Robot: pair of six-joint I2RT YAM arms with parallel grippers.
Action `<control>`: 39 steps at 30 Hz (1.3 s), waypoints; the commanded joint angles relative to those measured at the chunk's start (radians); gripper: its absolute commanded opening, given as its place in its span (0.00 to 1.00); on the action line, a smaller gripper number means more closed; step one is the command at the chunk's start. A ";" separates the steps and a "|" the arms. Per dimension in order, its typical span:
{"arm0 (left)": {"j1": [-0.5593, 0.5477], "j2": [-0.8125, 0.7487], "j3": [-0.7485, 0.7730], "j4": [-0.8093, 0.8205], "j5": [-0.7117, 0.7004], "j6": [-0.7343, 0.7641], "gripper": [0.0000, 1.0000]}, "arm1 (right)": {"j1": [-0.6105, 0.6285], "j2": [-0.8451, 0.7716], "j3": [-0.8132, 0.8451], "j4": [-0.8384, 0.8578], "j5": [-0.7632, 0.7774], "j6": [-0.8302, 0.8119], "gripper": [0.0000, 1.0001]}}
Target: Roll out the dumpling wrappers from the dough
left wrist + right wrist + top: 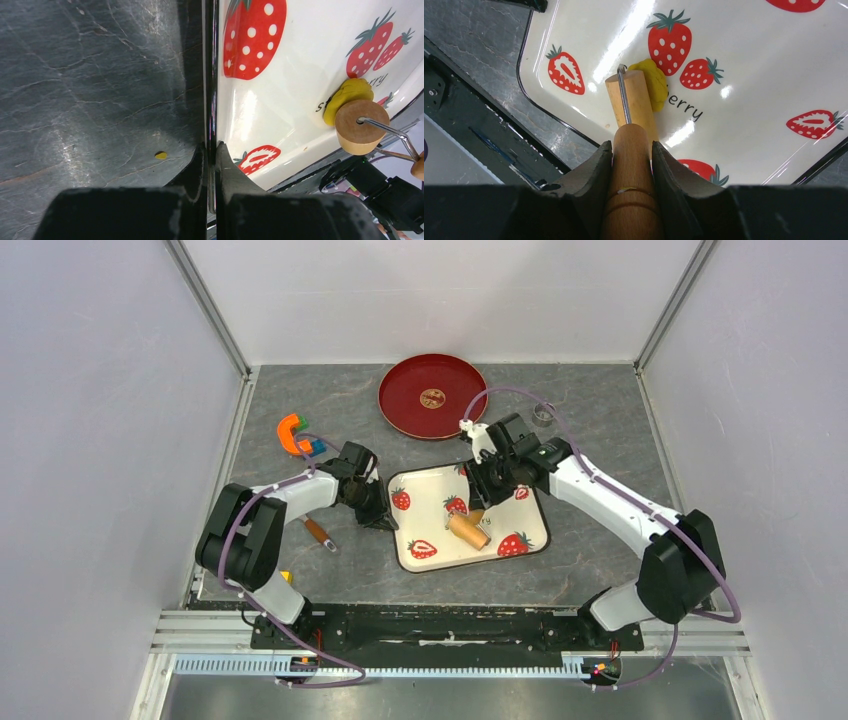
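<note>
A white strawberry-print tray (430,525) lies mid-table. My left gripper (378,515) (211,145) is shut on the tray's left rim (209,75), one finger outside and one inside. The dough (653,80) (350,95) is a thick, lumpy yellow piece on the tray. A wooden roller (468,530) (631,95) rests against it. My right gripper (487,490) (632,145) is shut on the roller's wooden handle (631,200). No dumpling wrappers show in any view.
A red plate (405,405) with a small gold round mark in its middle stands at the back. An orange-and-blue tool (293,435) and a wooden-handled tool (318,533) lie left. A small metal ring (543,415) sits back right. A yellow crumb (160,155) lies beside the tray.
</note>
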 commanded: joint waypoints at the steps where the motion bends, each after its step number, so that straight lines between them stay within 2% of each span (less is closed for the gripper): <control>1: 0.003 0.017 0.006 -0.034 -0.081 0.062 0.02 | 0.031 0.029 0.029 0.027 0.135 -0.042 0.00; 6: 0.004 0.027 0.006 -0.037 -0.079 0.067 0.02 | 0.050 0.038 -0.049 0.056 0.252 -0.050 0.00; 18: 0.003 0.032 0.018 -0.047 -0.074 0.083 0.02 | 0.094 0.065 -0.236 0.068 0.336 -0.053 0.00; 23: 0.003 0.034 0.020 -0.051 -0.074 0.086 0.02 | 0.097 0.042 -0.302 0.067 0.319 -0.059 0.00; 32: 0.003 0.038 0.031 -0.062 -0.075 0.094 0.02 | 0.099 0.012 -0.327 0.032 0.239 -0.067 0.00; 39: 0.003 0.043 0.039 -0.072 -0.081 0.100 0.02 | 0.099 -0.005 -0.431 0.044 0.203 -0.024 0.00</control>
